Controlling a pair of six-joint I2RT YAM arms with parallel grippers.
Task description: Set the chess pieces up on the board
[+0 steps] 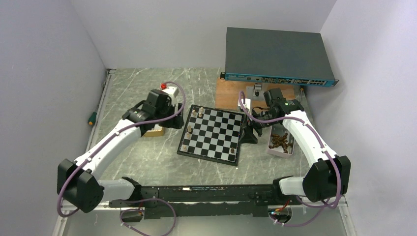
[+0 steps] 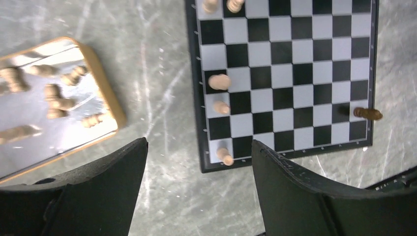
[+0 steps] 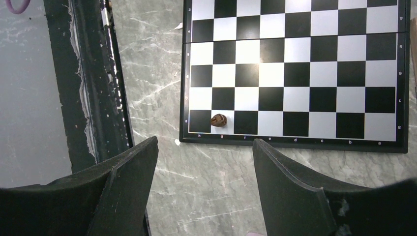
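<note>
At the left of the overhead view, a gold-rimmed tray [image 1: 155, 132] holds the loose light chess pieces [image 2: 54, 93]. The left fingers [image 2: 113, 182] hang over the counter [image 2: 157, 73] between that tray and the board [image 1: 216, 132], spread wide with nothing between them. The board lies mid-frame, with a few light men [image 2: 219, 81] along its left edge and one dark piece [image 1: 232, 150] near its lower right corner. The right fingers [image 3: 295, 182] hover just off that side, likewise apart and empty. A pink tray [image 1: 280, 154] of dark men sits at the far right.

The chessmen look light, rigid, smooth and easily tipped. I judge a pinch across the stem, just above the base, to be the safest hold.

The left wrist view alone shows how the tray's pieces lie jumbled, and it shows the dark piece in long profile. The right wrist view looks almost straight down on that piece, a round top within one white square. Only the overhead view shows both trays.
</note>
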